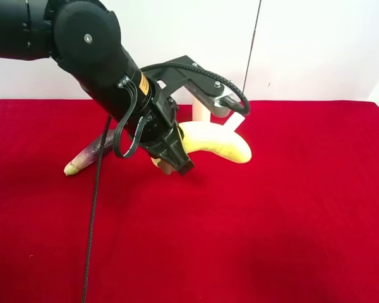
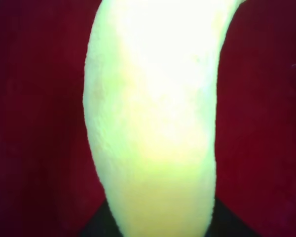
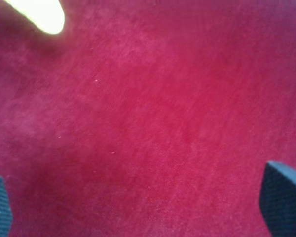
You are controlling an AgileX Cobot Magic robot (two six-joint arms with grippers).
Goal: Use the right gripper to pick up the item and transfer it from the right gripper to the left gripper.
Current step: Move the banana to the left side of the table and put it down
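Note:
The yellow plush banana [image 1: 218, 144] is held well above the red cloth at the middle. It fills the left wrist view [image 2: 153, 123]. The left gripper [image 1: 172, 159], on the black arm with the orange sticker, is shut on the banana's brown stem end. The right gripper [image 3: 143, 210] is open and empty above bare red cloth, its fingertips [image 3: 283, 202] far apart. A yellow tip of the banana [image 3: 42, 12] shows at the edge of the right wrist view. The right arm is out of the exterior high view.
A purple eggplant [image 1: 88, 154] lies on the red cloth [image 1: 271, 240] beside the left arm, partly behind it. A white pillar candle [image 1: 201, 113] stands behind the banana. A black braided cable [image 1: 93, 208] hangs from the arm to the cloth's front edge.

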